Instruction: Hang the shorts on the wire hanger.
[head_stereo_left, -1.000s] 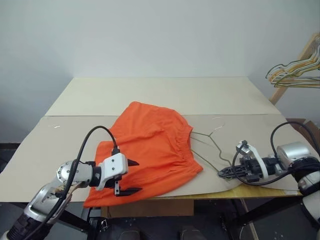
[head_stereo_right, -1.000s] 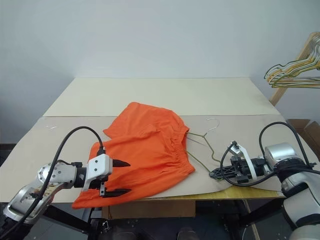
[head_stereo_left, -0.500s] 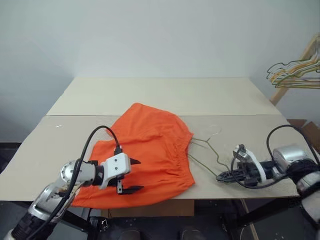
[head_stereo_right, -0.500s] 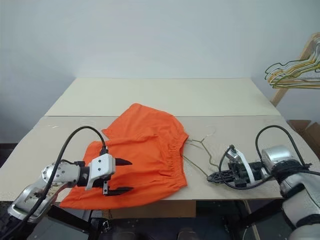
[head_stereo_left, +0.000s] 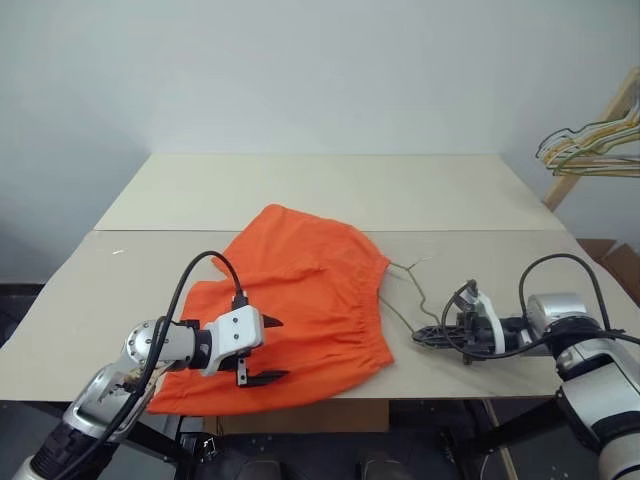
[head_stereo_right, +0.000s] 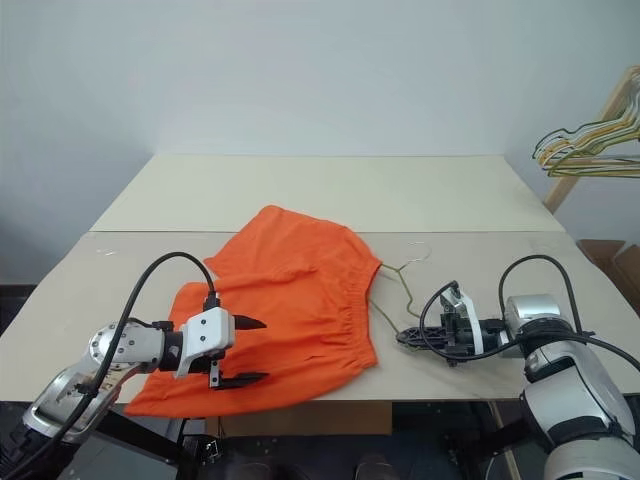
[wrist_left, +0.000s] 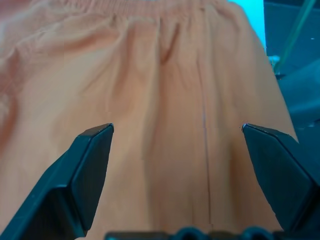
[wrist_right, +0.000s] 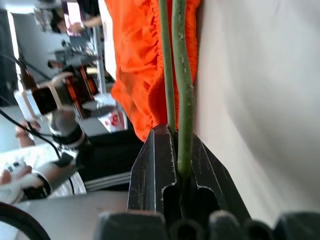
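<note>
Orange shorts (head_stereo_left: 300, 300) spread flat near front edge of tabletop (head_stereo_left: 300, 190), waistband toward my right. My left gripper (head_stereo_left: 268, 350) hovers over their near-left part, fingers spread wide, holding nothing. My right gripper (head_stereo_left: 425, 337), near front-right edge, pinches wire hanger (head_stereo_left: 410, 300) at its lower corner. Hanger's far side slips under waistband, hidden there; hook points toward back edge.

Shorts (head_stereo_left: 300, 300) on table (head_stereo_left: 300, 190), wire hanger (head_stereo_left: 400, 300) right.
</note>
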